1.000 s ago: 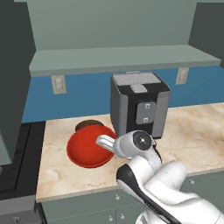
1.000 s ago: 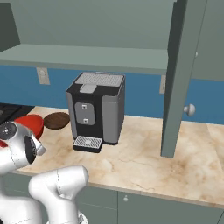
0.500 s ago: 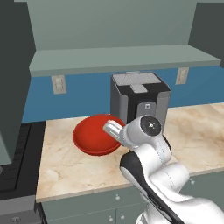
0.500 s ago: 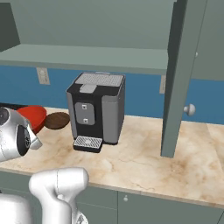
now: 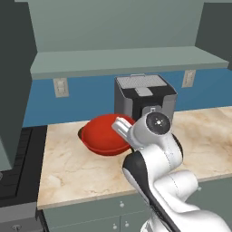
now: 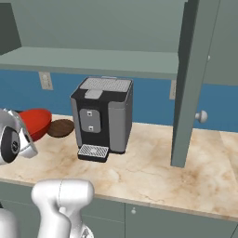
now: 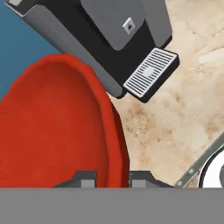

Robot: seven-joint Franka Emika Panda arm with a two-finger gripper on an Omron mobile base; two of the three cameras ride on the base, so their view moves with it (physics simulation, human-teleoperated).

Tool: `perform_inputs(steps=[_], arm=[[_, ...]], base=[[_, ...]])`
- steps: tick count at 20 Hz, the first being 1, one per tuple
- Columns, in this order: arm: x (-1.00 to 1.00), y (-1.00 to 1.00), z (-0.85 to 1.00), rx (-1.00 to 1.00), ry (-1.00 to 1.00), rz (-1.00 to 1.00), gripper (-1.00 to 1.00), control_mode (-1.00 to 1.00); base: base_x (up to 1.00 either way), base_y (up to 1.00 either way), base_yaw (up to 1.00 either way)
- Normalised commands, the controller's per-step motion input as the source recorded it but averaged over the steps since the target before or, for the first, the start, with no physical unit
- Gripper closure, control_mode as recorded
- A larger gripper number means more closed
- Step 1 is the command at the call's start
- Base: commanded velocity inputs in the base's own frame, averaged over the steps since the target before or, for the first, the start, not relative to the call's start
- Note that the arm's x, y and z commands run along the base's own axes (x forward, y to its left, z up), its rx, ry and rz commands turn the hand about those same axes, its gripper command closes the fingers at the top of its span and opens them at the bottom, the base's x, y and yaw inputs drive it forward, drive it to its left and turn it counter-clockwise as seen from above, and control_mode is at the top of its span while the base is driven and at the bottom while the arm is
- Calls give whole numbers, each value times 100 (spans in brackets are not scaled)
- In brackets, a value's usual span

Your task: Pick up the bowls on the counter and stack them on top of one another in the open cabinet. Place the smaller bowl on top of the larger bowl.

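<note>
My gripper (image 7: pixel 113 178) is shut on the rim of the larger bowl (image 7: pixel 52 127), the wide glossy red one, with one fingertip on each side of its edge. In the left base view this red bowl (image 5: pixel 106 135) hangs tilted just above the counter (image 5: pixel 68 167), left of the hand (image 5: pixel 120 128). The smaller bowl (image 6: pixel 60 128), dark brown, rests on the counter (image 6: pixel 148 162) beside the red bowl (image 6: pixel 36 122), close to the coffee machine. Above, the open cabinet's shelf (image 5: pixel 127 61) runs along the wall.
A black and grey coffee machine (image 5: pixel 145 97) stands right of the bowls, its drip tray (image 7: pixel 151 74) close to the red bowl. A tall grey-green panel with a knob (image 6: pixel 190 83) stands at the right. A dark stove (image 5: pixel 13 172) borders the counter's left end.
The gripper has carried the red bowl up and to the right, toward the coffee machine. The brown bowl has stayed in place.
</note>
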Motion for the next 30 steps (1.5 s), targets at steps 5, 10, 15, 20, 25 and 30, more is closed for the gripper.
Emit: perform_inputs(steps=[5,10,15,20,25,30], arm=[[-41,-15,21,5,-1,-9,100,-100],[-47,-21,20,5,-2,-5,100,-100],[-53,-29,17,4,-4,-1,100,-100],[-48,-27,18,4,-7,0,100,-100],[-29,-16,28,1,-11,-5,100,-100],[-15,-7,30,0,-11,-10,100,-100]], base=[[0,0,0],[0,0,0],[0,0,0],[0,0,0],[0,0,0],[0,0,0]])
